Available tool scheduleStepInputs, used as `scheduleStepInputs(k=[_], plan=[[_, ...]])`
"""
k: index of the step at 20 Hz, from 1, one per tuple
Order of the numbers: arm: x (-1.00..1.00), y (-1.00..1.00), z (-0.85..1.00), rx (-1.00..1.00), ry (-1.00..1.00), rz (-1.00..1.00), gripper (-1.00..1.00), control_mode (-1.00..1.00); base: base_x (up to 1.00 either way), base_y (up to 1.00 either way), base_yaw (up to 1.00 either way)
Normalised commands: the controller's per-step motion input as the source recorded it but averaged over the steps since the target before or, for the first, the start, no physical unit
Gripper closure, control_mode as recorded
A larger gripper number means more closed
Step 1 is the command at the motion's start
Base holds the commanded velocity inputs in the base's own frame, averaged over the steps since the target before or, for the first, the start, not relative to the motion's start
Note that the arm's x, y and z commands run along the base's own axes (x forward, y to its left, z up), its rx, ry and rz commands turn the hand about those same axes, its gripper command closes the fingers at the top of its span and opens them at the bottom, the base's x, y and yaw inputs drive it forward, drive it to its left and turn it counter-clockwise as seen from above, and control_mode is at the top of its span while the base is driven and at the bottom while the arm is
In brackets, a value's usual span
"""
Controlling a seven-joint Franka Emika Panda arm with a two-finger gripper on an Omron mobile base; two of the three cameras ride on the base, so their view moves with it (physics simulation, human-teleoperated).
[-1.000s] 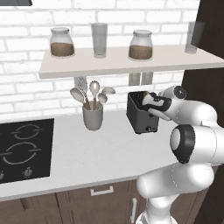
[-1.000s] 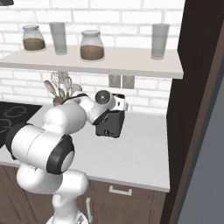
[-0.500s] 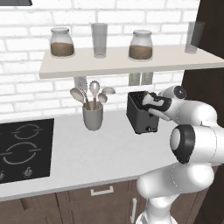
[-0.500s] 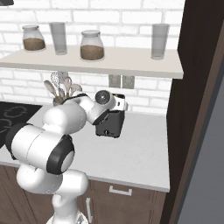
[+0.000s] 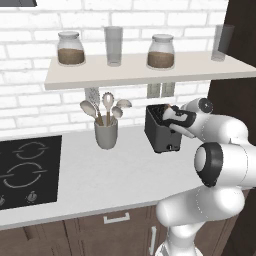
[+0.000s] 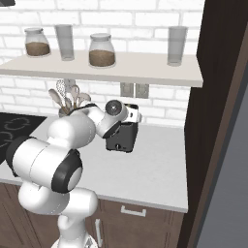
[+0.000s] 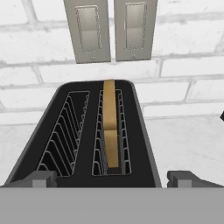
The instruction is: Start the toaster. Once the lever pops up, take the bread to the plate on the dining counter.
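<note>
The claw (image 7: 112,178) is hanging wide open just above the near end of the toaster (image 7: 87,144), holding nothing. Its two dark fingertips (image 7: 40,178) are sitting far apart, one by each side of the toaster. The toaster is standing on the grey counter (image 5: 115,175), by the white brick wall (image 7: 183,70). The bread (image 7: 110,122) is standing up in the toaster's right slot. Behind the toaster, two pale wall plates (image 7: 109,30) are sitting side by side on the wall.

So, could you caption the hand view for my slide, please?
Open gripper poised above the toaster, bread upright in one slot.
</note>
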Motion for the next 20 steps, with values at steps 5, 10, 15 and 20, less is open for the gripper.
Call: scheduleStepInputs(k=[5,10,15,20], plan=[[0.0,0.0,0.0,0.0,0.0,0.0,-1.0,-1.0,0.0,0.0,0.0],[0.0,0.0,0.0,0.0,0.0,0.0,-1.0,-1.0,0.0,0.0,0.0],[0.0,0.0,0.0,0.0,0.0,0.0,-1.0,-1.0,0.0,0.0,0.0],[0.0,0.0,0.0,0.0,0.0,0.0,-1.0,-1.0,0.0,0.0,0.0]])
